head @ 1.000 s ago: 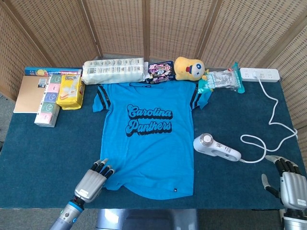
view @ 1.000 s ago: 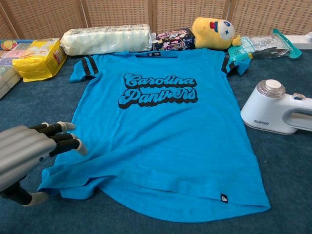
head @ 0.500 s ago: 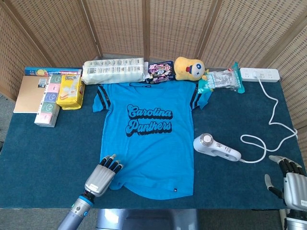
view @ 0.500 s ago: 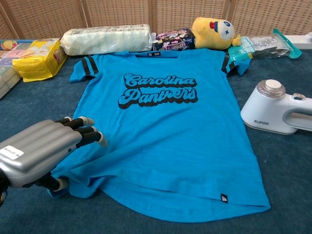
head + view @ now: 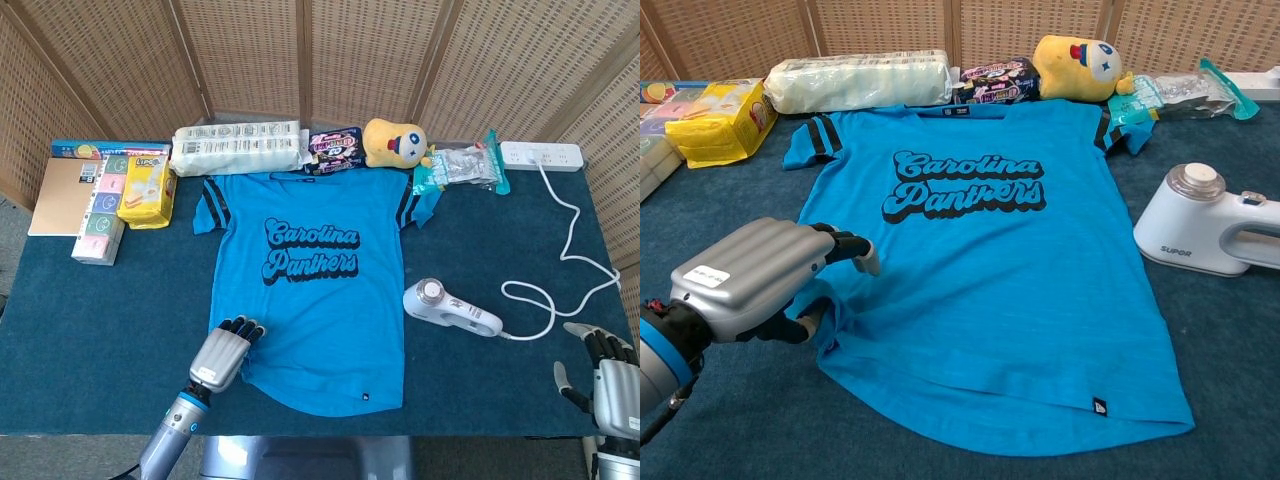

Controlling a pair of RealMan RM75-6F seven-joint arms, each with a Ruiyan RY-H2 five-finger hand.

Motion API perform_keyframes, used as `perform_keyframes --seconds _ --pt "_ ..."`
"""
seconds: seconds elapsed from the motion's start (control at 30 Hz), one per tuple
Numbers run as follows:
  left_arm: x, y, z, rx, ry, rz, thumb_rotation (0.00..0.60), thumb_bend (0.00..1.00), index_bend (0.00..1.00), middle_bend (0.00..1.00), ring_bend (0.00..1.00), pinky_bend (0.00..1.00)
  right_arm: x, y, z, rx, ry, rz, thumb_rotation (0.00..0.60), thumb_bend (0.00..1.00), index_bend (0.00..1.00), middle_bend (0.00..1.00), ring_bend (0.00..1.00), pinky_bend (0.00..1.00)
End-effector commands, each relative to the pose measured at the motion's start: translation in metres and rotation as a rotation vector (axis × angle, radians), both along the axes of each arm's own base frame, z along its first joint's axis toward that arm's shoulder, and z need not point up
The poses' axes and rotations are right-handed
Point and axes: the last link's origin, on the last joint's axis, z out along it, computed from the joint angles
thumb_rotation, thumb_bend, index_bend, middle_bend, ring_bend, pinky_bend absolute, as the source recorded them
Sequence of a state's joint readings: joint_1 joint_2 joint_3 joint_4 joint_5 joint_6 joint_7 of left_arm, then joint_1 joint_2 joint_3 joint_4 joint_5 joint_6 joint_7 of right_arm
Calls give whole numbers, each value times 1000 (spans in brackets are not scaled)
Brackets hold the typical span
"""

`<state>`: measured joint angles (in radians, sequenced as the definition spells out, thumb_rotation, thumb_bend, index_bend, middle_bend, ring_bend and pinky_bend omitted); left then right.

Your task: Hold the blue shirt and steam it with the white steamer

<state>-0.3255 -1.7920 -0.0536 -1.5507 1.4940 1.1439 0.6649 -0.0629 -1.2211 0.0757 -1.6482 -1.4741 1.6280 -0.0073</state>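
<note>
Silver-shelled left hand (image 5: 760, 280) with black fingers (image 5: 845, 245), white label, blue wrist ring; matching right hand (image 5: 612, 385).

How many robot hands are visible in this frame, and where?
2. The left hand rests on the blue shirt's lower left hem; the right hand hangs at the table's near right corner, apart from the white steamer.
</note>
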Motion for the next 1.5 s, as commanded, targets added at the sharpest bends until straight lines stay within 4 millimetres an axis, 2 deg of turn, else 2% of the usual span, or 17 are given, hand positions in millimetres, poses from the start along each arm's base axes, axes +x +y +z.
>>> perform_keyframes --seconds 0.03,0.17,0.33,0.47,0.83,1.07,1.3,1.5 --pt "1 2 -1 -2 -6 0 600 527 365 357 311 447 0 0 0 -2 -1 -1 600 415 254 282 248 206" --pt "-2 2 -4 -50 14 3 600 603 455 421 377 497 2 -2 1 1 -1 -1 600 415 254 282 248 206" --pt "-5 2 1 -68 48 -5 600 671 505 469 421 524 4 -3 1 16 -1 0 600 416 254 284 248 215" --pt "-7 2 7 -70 61 1 600 679 515 539 481 567 8 -8 -1 38 -11 12 600 415 254 287 254 239" --pt "-6 2 15 -76 56 4 600 679 521 544 483 575 36 -41 -19 136 -28 93 600 398 238 284 255 265" --pt "-6 0 13 -91 54 3 600 659 520 544 483 538 46 -64 -43 168 24 68 600 345 185 246 211 242" --pt "-7 1 11 -97 46 8 600 659 520 544 483 526 58 -76 -62 167 118 63 600 316 121 200 163 201" --pt "-6 1 10 -97 39 7 600 658 520 544 483 523 66 -81 -76 193 125 64 600 317 85 188 150 196"
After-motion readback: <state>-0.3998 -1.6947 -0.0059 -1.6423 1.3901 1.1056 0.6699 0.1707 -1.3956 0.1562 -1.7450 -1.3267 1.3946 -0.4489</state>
